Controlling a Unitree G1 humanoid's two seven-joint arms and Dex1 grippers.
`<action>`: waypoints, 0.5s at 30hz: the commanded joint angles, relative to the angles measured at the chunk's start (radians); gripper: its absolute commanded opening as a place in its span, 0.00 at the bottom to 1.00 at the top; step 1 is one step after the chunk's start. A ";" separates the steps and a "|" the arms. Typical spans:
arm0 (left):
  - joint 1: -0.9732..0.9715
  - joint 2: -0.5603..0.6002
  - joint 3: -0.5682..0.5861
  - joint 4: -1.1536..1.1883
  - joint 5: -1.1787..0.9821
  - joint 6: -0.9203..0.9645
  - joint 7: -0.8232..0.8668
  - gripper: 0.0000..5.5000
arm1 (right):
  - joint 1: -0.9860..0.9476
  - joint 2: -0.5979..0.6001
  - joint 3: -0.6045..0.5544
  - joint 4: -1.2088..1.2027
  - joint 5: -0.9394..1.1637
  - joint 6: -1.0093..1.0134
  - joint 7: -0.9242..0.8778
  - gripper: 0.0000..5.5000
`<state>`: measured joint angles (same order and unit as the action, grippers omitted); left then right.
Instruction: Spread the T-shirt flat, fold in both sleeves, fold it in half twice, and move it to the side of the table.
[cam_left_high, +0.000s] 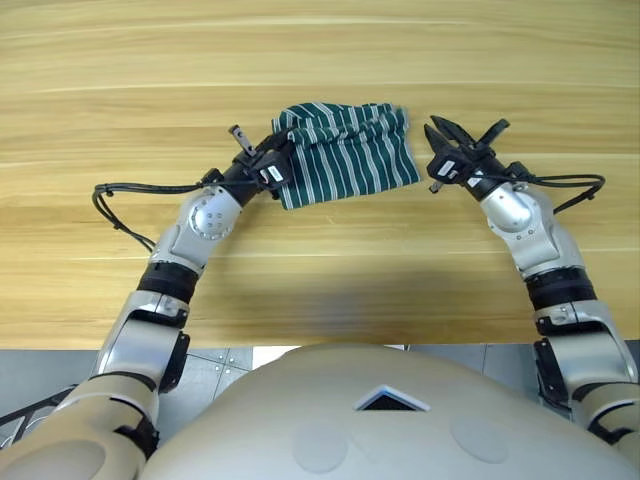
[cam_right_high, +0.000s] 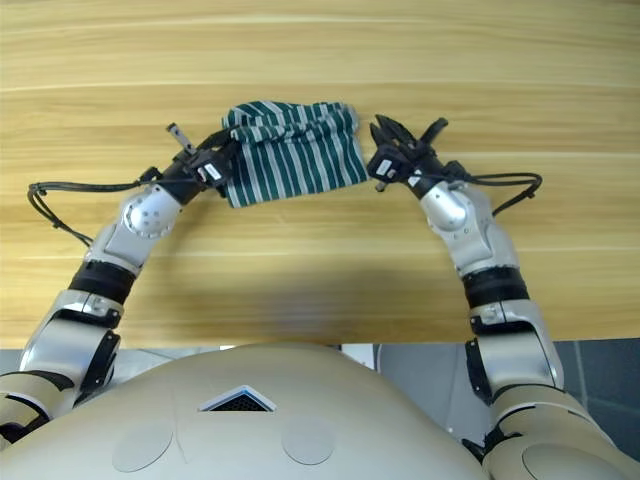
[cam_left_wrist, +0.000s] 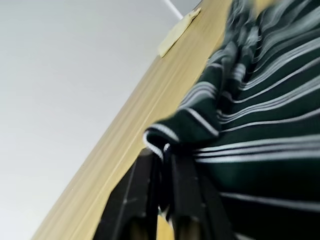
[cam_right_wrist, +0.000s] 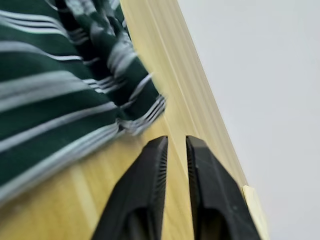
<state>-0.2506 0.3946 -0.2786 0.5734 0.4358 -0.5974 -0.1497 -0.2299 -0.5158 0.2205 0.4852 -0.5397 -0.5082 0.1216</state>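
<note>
Black fingers of the left gripper (cam_left_wrist: 164, 159) stand close together, and we see a rolled edge of the shirt (cam_left_high: 345, 152) nipped between them, the white-trimmed hem bulging just over their tips. On the other side, the right gripper (cam_right_wrist: 176, 142) has its two fingers almost together, with only a thin slit of wood showing between them, and it has hold of nothing. Its tips rest low over the table (cam_left_high: 320, 60), just beside the shirt's far right corner but apart from the cloth. The shirt, dark green with thin white stripes, lies between the two grippers as a small, roughly square bundle. It is folded over on itself, rumpled and bunched along its far edge and smoother toward us. We cannot tell whether the held side is raised off the wood or lying on it. The bundle sits near the middle of the light wooden table. Behind each wrist a black cable (cam_left_high: 112, 195) loops outward over the boards. At the table's far edge we see a pale tab (cam_left_wrist: 178, 31).
</note>
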 joint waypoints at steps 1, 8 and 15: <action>-0.045 -0.020 0.023 0.079 -0.017 0.029 0.037 0.18 | -0.094 0.035 0.035 0.108 -0.025 -0.007 -0.043 0.24; -0.125 -0.051 0.029 0.220 -0.015 0.021 0.091 0.36 | -0.157 0.082 0.089 0.131 -0.033 -0.041 -0.074 0.44; -0.301 -0.072 0.033 0.411 0.009 0.015 0.223 0.58 | -0.118 0.153 0.205 -0.197 -0.047 -0.050 0.047 0.52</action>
<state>-0.4880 0.3269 -0.2564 0.9363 0.4313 -0.5950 0.0227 -0.3482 -0.3729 0.4022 0.3167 -0.5767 -0.5640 0.1360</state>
